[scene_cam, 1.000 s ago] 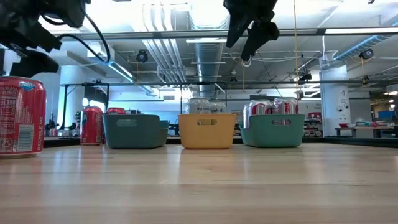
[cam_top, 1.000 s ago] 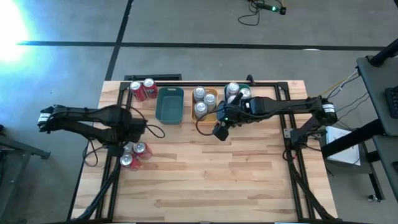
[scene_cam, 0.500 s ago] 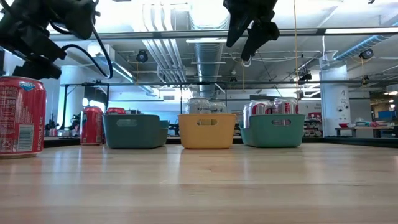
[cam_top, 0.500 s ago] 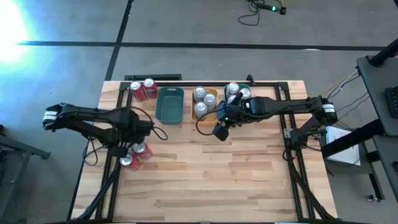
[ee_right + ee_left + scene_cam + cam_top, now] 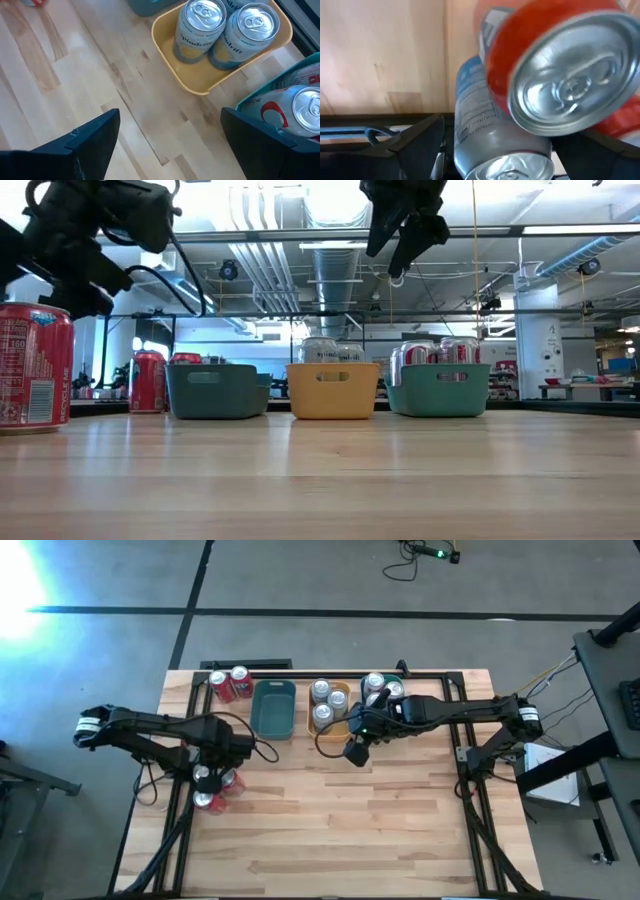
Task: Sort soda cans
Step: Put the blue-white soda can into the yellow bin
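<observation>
Near the table's left edge stand a red soda can, a second red can and a silver can with a blue label. My left gripper hangs open just above them, its fingers on either side of the silver can. I cannot tell whether they touch it. In the low view one red can shows below this gripper. My right gripper hangs open and holds nothing, high above the table in front of the yellow tray.
Along the far edge stand two red cans, a dark teal tray, the yellow tray with three silver cans, and a teal tray with red-and-white cans. Bare wood fills the near half.
My left gripper has moved toward the table's right edge and down, over the cans at the left edge. The right arm has kept still.
</observation>
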